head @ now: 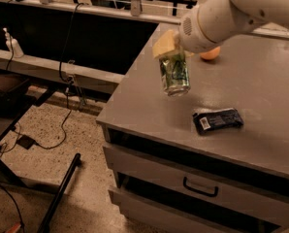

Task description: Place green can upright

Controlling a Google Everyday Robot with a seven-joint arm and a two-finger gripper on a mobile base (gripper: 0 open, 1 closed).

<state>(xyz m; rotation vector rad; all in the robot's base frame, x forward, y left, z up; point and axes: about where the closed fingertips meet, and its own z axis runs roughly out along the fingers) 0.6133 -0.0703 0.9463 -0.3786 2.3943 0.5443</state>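
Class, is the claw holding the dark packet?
No, the claw grips the green can over the cabinet; the packet lies free.

Grey drawer cabinet (261,91) is carrying two items on its top. Dark blue snack packet (217,120) is lying flat toward the front edge; orange fruit (210,54) is sitting farther back. Gripper (171,51) is hanging over the top's left part, clamping green can (174,74).

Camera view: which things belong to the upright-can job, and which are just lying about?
In the job:
- green can, still tilted, off the grey cabinet top
- gripper, fingers shut on the can's upper end

Lying about:
- orange fruit, behind the arm
- dark blue snack packet, flat near the front edge
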